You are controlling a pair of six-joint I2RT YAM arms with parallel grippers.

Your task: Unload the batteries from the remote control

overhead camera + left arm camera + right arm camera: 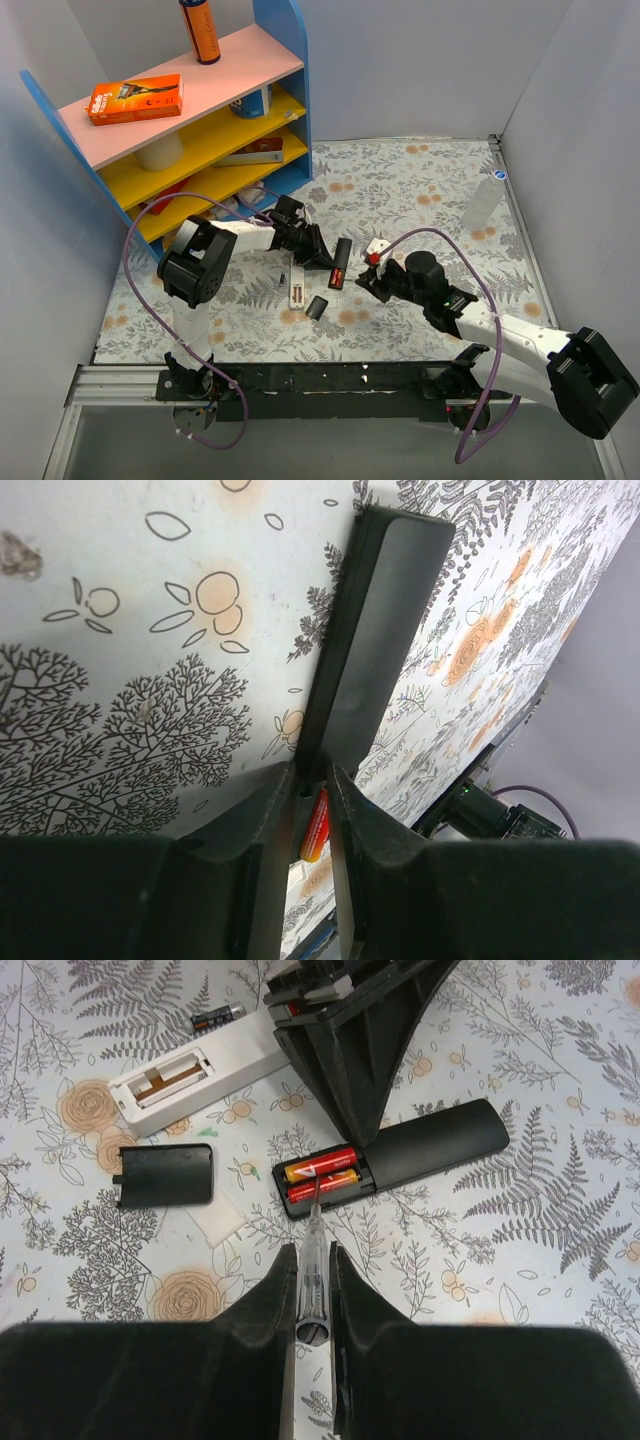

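Note:
The black remote control (pixel 440 1145) lies on the flowered table with its back compartment open. Two red-orange batteries (pixel 322 1177) sit inside it. My left gripper (pixel 310 770) is part open at the remote, and one red battery (pixel 315 825) shows between its fingers. My right gripper (pixel 308 1250) is shut on a clear-handled screwdriver (pixel 308 1270) whose tip rests on the batteries. In the top view both grippers, left (pixel 312 248) and right (pixel 376 268), meet at the black remote (pixel 341 262).
A white remote (pixel 195 1072) with an open, empty compartment lies beside it, with a dark battery (pixel 217 1018) just beyond. A black cover (pixel 165 1173) and a small white cover (pixel 216 1223) lie loose. A shelf unit (pixel 180 110) stands at the back left, a plastic bottle (pixel 482 203) at the back right.

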